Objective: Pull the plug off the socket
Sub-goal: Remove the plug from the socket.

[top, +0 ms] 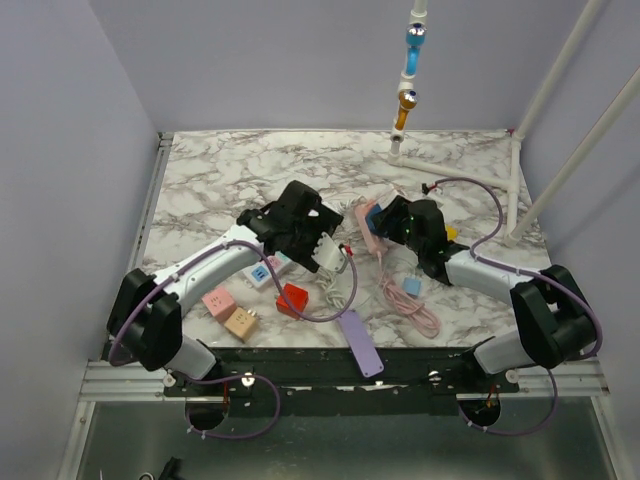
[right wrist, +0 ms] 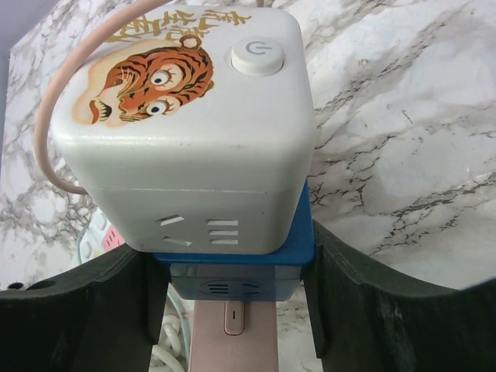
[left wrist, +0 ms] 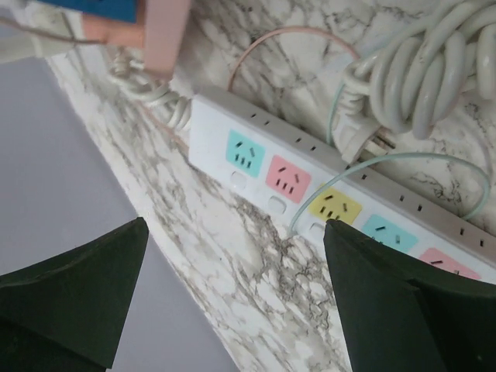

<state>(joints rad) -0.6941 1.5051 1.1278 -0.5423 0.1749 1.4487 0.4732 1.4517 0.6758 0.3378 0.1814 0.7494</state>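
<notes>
In the left wrist view a white power strip [left wrist: 325, 194] with teal, pink and yellow sockets lies on the marble. A white plug [left wrist: 360, 139] rests against its far edge, prongs bare and in no socket, beside its coiled white cable [left wrist: 426, 70]. My left gripper [left wrist: 236, 232] hangs open above the strip's near edge, holding nothing. My right gripper [right wrist: 232, 256] is shut on a blue adapter under a white cube socket with a tiger sticker [right wrist: 186, 132]. The blue adapter [right wrist: 232, 256] sits on a pink strip [right wrist: 232, 341]. From above, the left gripper [top: 325, 250] and right gripper [top: 385, 222] are close together.
Red [top: 294, 298], pink [top: 217, 302] and tan [top: 241, 321] adapter blocks lie front left. A purple strip [top: 362, 345] overhangs the front edge. A pink cable coil [top: 415, 310] lies front right. A thin green wire [left wrist: 403, 159] crosses the white strip. A white post [top: 410, 60] stands at the back.
</notes>
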